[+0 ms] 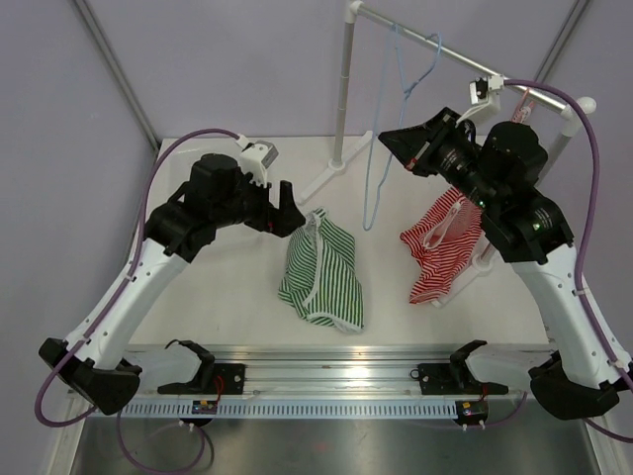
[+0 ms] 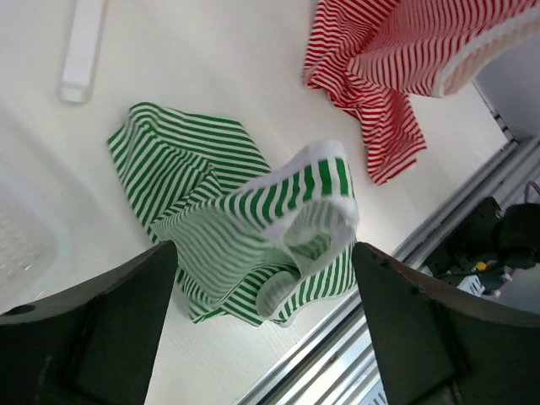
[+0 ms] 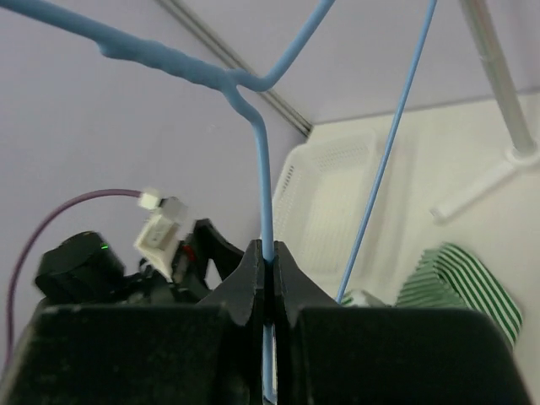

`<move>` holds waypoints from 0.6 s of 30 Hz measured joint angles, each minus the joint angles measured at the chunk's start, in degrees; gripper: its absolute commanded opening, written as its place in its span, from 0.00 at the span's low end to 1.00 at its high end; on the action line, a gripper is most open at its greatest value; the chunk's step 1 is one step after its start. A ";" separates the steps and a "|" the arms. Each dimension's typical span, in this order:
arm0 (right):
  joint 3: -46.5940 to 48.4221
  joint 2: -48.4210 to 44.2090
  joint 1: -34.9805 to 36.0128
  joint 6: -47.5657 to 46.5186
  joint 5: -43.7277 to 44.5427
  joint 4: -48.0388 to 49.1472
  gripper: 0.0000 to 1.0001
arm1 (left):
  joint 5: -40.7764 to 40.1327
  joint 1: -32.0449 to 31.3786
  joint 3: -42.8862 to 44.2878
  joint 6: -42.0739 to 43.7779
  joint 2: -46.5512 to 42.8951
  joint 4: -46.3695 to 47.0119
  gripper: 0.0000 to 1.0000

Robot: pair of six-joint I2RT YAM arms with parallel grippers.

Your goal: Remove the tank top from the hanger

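The green tank top [image 1: 321, 269] lies crumpled mid-table [image 1: 227, 287], off the hanger [image 3: 263, 177]. At its 10 o'clock the left end effector [image 1: 285, 209] hovers open and empty. Farther back, at 1 o'clock, the right end effector [image 3: 268, 253] pinches the bare blue hanger's wire (a red top [image 1: 440, 247] hangs at 3 o'clock).

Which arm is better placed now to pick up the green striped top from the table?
Left, most likely. The left gripper is open and close to the green striped top, which lies on the table. The right gripper is shut on the blue hanger, higher up.
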 measured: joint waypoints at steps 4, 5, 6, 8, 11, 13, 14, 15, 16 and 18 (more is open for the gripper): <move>3.69 1.81 0.11 3.69 7.30 -12.85 0.00 | -6.36 -0.59 5.14 0.94 0.48 -4.22 0.99; 5.49 3.13 0.11 4.35 9.11 -15.85 0.00 | -7.48 -0.61 6.19 1.22 0.52 -4.66 0.99; 6.93 4.22 0.11 4.90 10.54 -17.86 0.00 | -8.83 -0.70 7.32 1.44 0.55 -5.20 0.99; 10.32 7.04 0.11 5.79 13.90 -21.79 0.00 | -11.19 -0.70 8.90 1.97 0.55 -6.27 0.99; 16.83 12.39 0.11 6.49 18.58 -26.29 0.00 | -14.49 -0.70 9.40 2.49 0.55 -7.32 0.99; 20.98 16.31 -0.07 6.67 20.70 -27.32 0.00 | -16.20 -0.74 9.38 2.80 0.55 -8.26 0.99; 22.62 18.27 -0.26 6.75 21.29 -27.74 0.00 | -16.74 -0.81 9.33 2.93 0.48 -8.68 0.99; 23.65 19.63 -0.42 6.80 21.62 -27.78 0.00 | -17.05 -0.81 9.09 2.99 0.26 -8.79 0.99; 24.70 21.42 -0.81 6.84 21.94 -27.80 0.00 | -17.25 -0.87 8.83 3.06 -0.04 -8.92 0.99; 25.90 24.24 -2.08 7.08 22.03 -27.85 0.00 | -17.35 -1.01 7.78 3.28 -1.03 -8.81 0.99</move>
